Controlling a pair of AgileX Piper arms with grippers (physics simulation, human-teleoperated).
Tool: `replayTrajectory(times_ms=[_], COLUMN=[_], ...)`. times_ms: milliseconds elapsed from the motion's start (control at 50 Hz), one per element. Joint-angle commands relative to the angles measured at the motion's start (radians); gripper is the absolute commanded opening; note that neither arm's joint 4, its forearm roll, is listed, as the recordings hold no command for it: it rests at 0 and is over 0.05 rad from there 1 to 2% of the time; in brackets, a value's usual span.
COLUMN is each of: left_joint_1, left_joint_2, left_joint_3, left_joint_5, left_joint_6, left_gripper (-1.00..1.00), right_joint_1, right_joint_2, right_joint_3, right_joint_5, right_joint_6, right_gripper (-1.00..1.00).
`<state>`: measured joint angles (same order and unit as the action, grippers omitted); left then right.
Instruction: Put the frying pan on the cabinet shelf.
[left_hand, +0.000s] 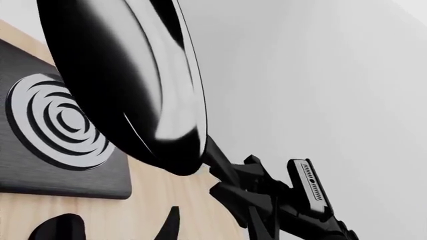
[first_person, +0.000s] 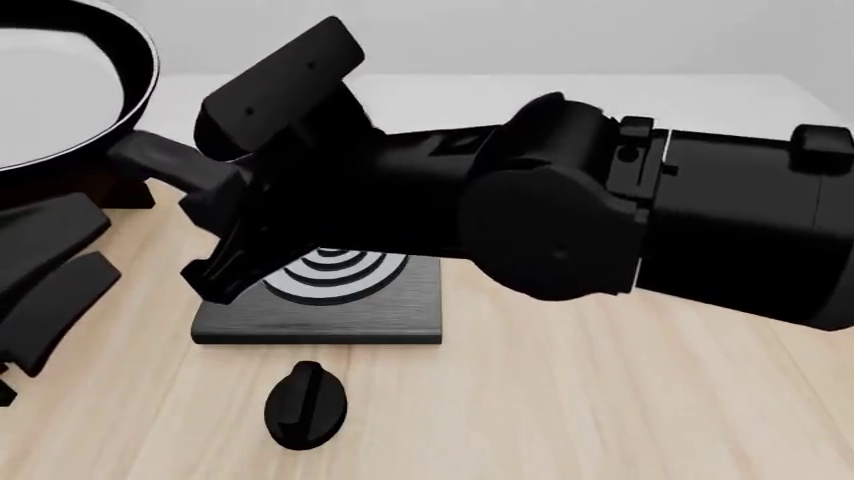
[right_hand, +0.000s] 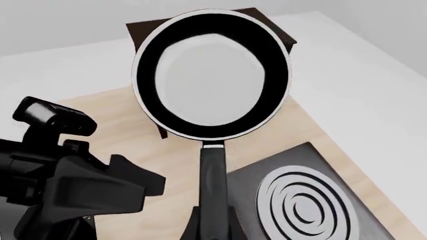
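Since the frying pan is a rigid thing with all its weight out at the round end, I'd guess it wants to droop and twist if you hold the long slim handle far back; the glossy finish looks slippery too, so a firm pinch on the handle, as near the bowl as the jaws can get, seems the safest hold. That's more or less what's going on: the right gripper has its jaws clamped on the handle, though at the far end from the bowl, and the pan is up in the air, roughly level, open side up. From the right wrist view it hangs over the dark cabinet shelf, whose corners peek out behind the rim; can't tell how high above it. The right arm is stretched way across the bench toward the far left, passing over the stove plate and the little black knob. The left gripper sits low at the left with its jaws spread and nothing in them, just beside the pan's handle but not touching it.
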<state>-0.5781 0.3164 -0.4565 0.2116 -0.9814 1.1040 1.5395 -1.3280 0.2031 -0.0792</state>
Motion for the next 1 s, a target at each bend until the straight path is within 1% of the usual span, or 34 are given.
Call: replayTrajectory(times_ms=[20,280,380,500,860,1000], left_joint_1=[0.001,0.004,0.005,-0.005,-0.005,-0.005], left_joint_2=[0.002,0.0,0.003,0.009,0.015,0.016], left_joint_3=[0.011,0.008,0.008,0.016,0.035,0.022], left_joint_5=[-0.008,-0.005,-0.007,-0.017,-0.032,-0.022], left_joint_6=[-0.001,-0.005,-0.011,-0.008,-0.008,-0.004], left_gripper=[1.0,1.0,1.0,1.0,1.0,1.0], right_joint_1=[0.023,0.034,0.034,0.044,0.074,0.096], right_joint_2=[-0.025,-0.046,-0.044,-0.041,-0.042,-0.04], right_joint_3=[-0.018,0.031,0.06,0.067,0.07,0.068], right_joint_5=[-0.016,-0.038,-0.065,-0.077,-0.095,-0.098], right_joint_6=[0.009,-0.002,-0.003,0.011,0.024,0.024], right_gripper=[-1.0,-1.0,-1.0,-1.0,-1.0,-1.0])
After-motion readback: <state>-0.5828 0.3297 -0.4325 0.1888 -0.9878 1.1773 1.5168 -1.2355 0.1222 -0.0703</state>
